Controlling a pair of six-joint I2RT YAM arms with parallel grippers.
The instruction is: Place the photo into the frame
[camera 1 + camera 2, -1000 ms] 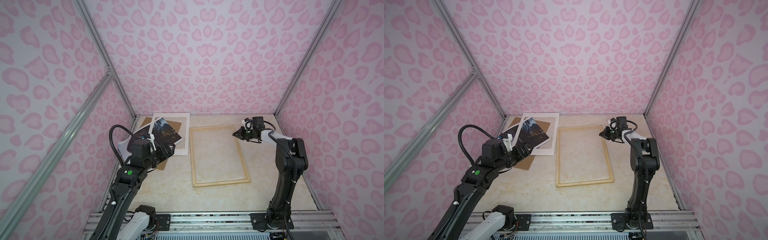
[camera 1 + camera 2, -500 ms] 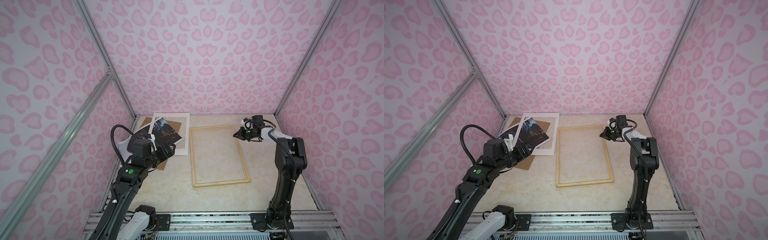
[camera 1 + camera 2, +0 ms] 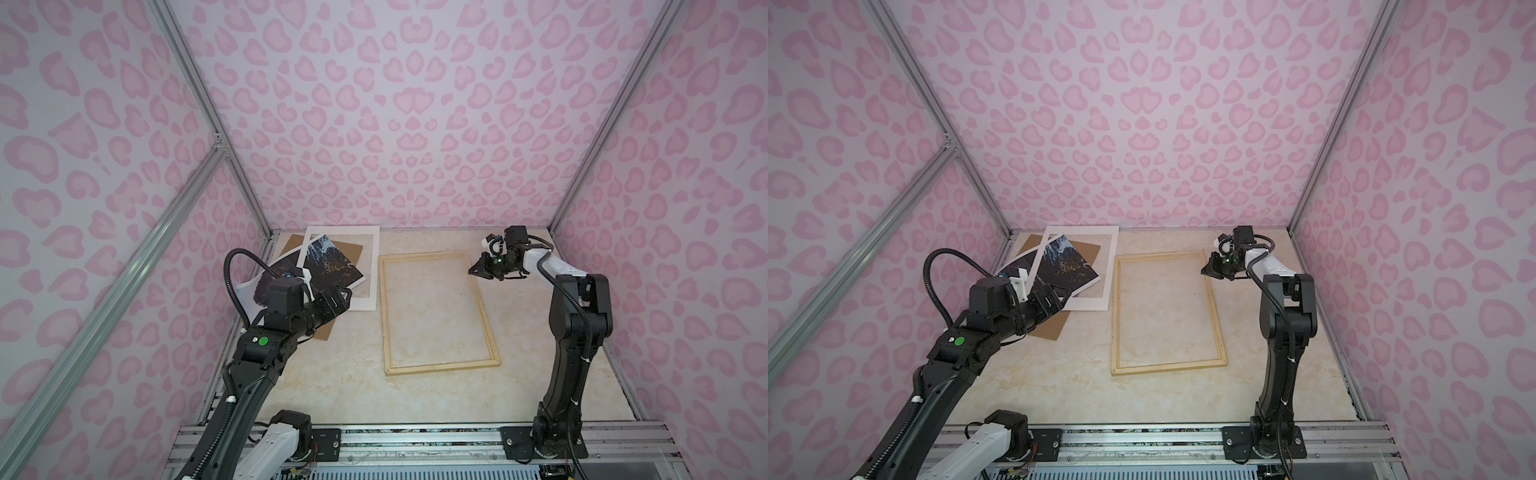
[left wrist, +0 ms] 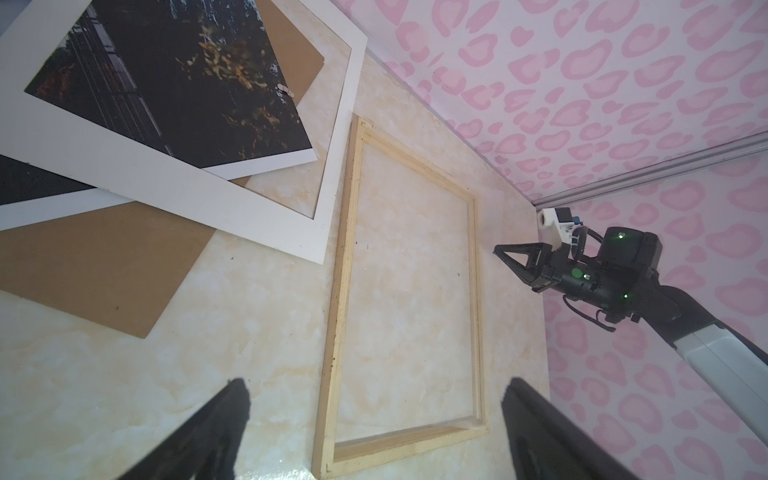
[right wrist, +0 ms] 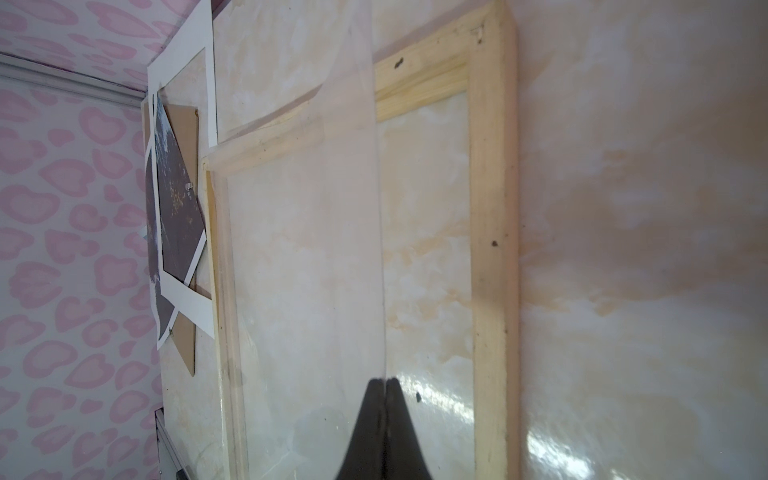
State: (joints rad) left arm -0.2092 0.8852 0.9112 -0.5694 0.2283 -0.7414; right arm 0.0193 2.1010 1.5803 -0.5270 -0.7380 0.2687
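The photo (image 3: 332, 266) (image 3: 1065, 259) (image 4: 178, 83), a dark forest print with a white margin, lies askew at the far left with one strip of a white mat crossing over it. The pale wood frame (image 3: 440, 368) (image 3: 1167, 367) (image 4: 338, 291) (image 5: 490, 249) lies flat mid-table. My left gripper (image 3: 336, 297) (image 3: 1054, 301) (image 4: 376, 386) hovers open and holding nothing over the near edge of the mat. My right gripper (image 3: 471, 272) (image 3: 1203, 272) (image 4: 496, 249) (image 5: 385, 380) is over the frame's far right corner, shut on the edge of a clear pane (image 5: 299, 249) tilted up above the frame.
The white mat (image 3: 372, 291) (image 3: 1104, 291) (image 4: 249, 216) lies just left of the frame. Under the mat and the photo is a brown backing board (image 3: 324, 328) (image 3: 1050, 330) (image 4: 104, 266). Pink patterned walls close in on three sides. The beige tabletop in front of the frame is bare.
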